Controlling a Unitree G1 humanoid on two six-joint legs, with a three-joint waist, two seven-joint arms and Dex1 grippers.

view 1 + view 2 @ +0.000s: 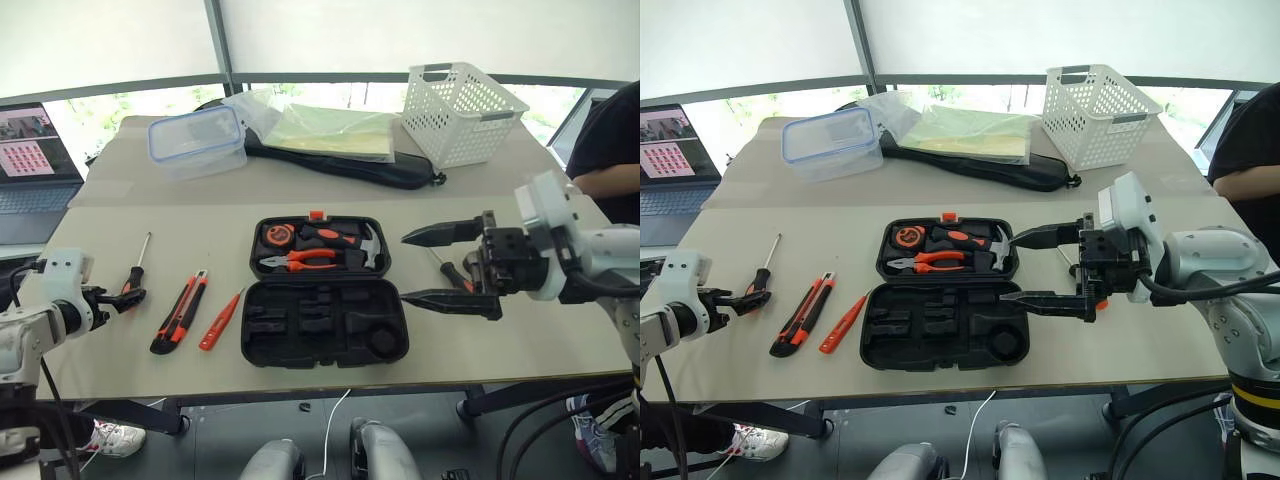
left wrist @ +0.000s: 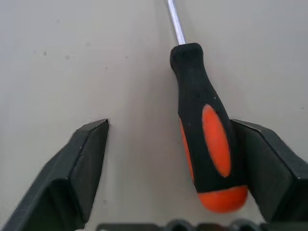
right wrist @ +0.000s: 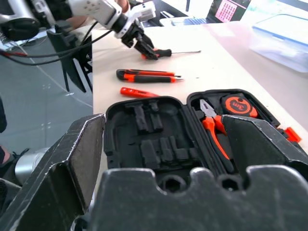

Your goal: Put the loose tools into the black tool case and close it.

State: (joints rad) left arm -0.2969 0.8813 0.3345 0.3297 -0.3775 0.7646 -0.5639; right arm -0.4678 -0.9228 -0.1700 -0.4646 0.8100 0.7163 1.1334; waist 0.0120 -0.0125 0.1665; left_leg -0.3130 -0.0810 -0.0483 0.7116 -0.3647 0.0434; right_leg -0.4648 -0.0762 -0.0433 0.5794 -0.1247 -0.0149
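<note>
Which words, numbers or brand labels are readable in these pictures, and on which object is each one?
"3m": on the orange round tape measure in the black tool case, seen from the right wrist.
Laptop screen: coloured picture tiles, lettering too small to read.
No other readable text.

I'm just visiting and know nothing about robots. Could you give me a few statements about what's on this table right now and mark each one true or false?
1. The black tool case lies open on the table. True.
2. The left hand has lifted a screwdriver high off the table. False: the screwdriver lies on the table, between that hand's open fingers.
3. The right hand hovers open beside the case, holding nothing. True.
4. The pliers lie loose on the table beside the case. False: they sit inside the case.
5. The utility knife and tester pen lie left of the case. True.
</note>
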